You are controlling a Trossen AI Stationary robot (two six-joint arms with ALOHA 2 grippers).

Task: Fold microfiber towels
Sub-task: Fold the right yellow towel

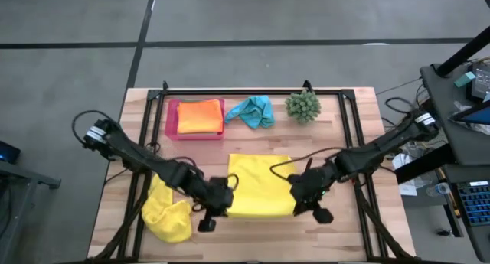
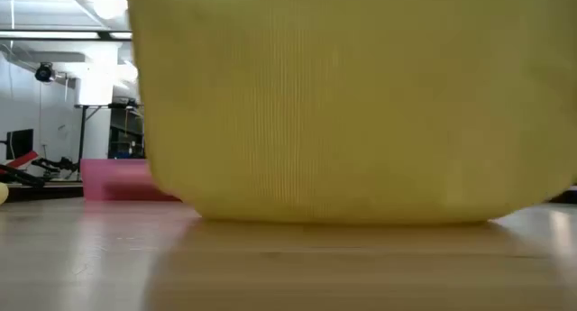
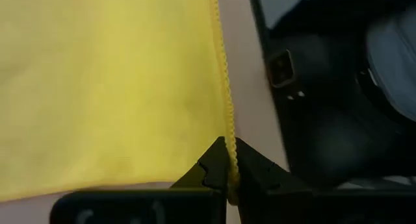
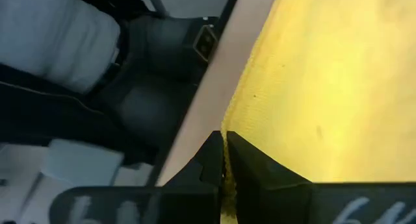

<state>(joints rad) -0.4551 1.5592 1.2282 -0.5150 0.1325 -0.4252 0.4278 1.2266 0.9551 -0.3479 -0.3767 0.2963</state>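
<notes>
Left gripper (image 1: 218, 205) and right gripper (image 1: 305, 200) fingers each clenched on opposite side edges of the spread yellow towel (image 1: 260, 185)

Bare table (image 1: 344, 141) beside plant ball (image 1: 303, 105)

In the low view most of the room is blocked by the yellow towel (image 2: 361, 104), cut off at the top edge
</notes>
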